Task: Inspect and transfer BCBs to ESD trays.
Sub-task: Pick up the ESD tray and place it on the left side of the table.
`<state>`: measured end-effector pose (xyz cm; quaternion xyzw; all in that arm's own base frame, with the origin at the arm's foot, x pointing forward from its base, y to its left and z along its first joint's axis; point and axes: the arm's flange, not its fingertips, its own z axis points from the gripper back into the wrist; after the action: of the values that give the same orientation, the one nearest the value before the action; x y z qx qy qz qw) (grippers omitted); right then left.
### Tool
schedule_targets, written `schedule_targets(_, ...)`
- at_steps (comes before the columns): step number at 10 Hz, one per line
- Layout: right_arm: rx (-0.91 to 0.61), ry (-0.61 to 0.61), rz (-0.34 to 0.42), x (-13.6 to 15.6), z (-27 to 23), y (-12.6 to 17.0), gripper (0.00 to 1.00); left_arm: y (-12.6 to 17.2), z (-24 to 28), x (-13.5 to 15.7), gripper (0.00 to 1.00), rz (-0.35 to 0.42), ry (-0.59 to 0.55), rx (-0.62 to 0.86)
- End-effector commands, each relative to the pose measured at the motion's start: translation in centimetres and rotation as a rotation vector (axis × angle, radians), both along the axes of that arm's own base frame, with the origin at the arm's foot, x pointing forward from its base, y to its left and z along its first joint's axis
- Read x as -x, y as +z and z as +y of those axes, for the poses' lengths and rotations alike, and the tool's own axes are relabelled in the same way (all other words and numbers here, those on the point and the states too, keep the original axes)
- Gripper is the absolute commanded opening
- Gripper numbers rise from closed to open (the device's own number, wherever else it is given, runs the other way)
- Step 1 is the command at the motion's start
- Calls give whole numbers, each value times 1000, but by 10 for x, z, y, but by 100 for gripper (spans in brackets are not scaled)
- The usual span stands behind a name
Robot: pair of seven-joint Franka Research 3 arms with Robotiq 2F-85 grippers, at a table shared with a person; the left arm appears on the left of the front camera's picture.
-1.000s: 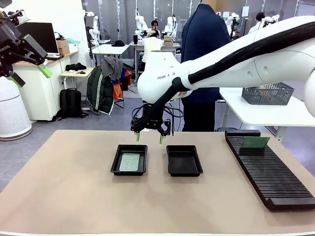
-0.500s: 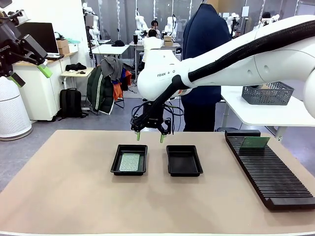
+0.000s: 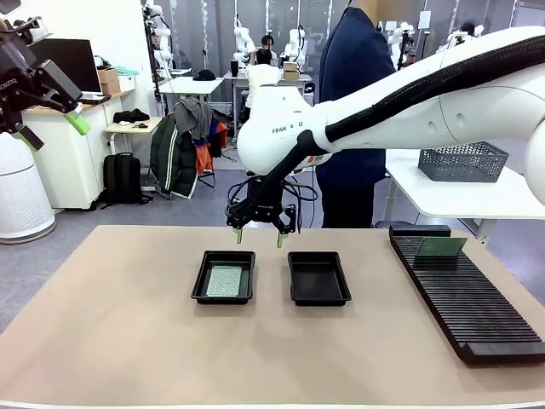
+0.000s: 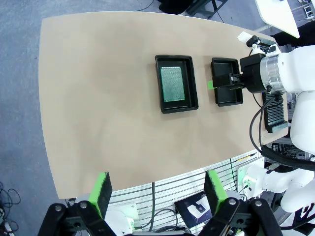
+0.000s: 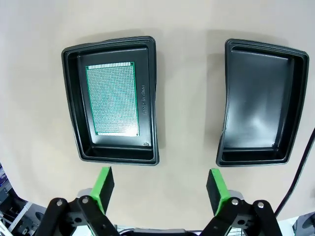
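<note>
Two black ESD trays lie side by side at the table's middle. The left tray [image 3: 201, 281] [image 5: 72, 123] [image 4: 162, 105] holds one green BCB [image 3: 224, 280] [image 5: 111, 100] [image 4: 176, 83] flat on its floor. Nothing lies in the right tray [image 3: 318, 279] [image 5: 256, 113] [image 4: 226, 91]. My right gripper [image 3: 258, 239] [image 5: 158, 179] hangs open over the gap between the trays, holding nothing. My left gripper [image 3: 53, 132] [image 4: 158, 184] is open, high up at the far left. Another BCB [image 3: 440, 247] stands in the rack.
A long black slotted rack [image 3: 468, 298] runs along the table's right side. A person in a dark jacket [image 3: 353, 94] stands behind the far edge. A grey mesh basket [image 3: 464, 162] sits on a white side table to the right.
My right arm has stayed still above the trays. The trays and boards have not moved.
</note>
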<state>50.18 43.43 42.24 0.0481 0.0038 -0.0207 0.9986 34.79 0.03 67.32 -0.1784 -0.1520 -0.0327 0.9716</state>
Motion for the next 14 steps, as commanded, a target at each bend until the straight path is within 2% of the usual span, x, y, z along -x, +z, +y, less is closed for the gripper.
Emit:
schedule_targets(1, -8, -1, -12, 1, 0, -1, 100, -1, 0, 0, 100, 1, 0, -1)
schedule_targets(6, 0, 0, 0, 0, 0, 0, 100, 0, 0, 0, 100, 0, 0, 0)
schedule_targets(8, -98, -64, 5, 19, -37, 30, 100, -12, -28, -24, 100, 9, -51, -25)
schedule_targets(11, -252, -89, 14, 35, -97, 72, 100, -44, -76, -55, 100, 54, -53, -96)
schedule_targets(12, -306, -91, 16, 37, -117, 81, 100, -58, -92, -65, 100, 49, -45, -122)
schedule_targets(14, -405, -107, 19, 42, -159, 92, 100, -96, -126, -87, 100, 110, -55, -163)
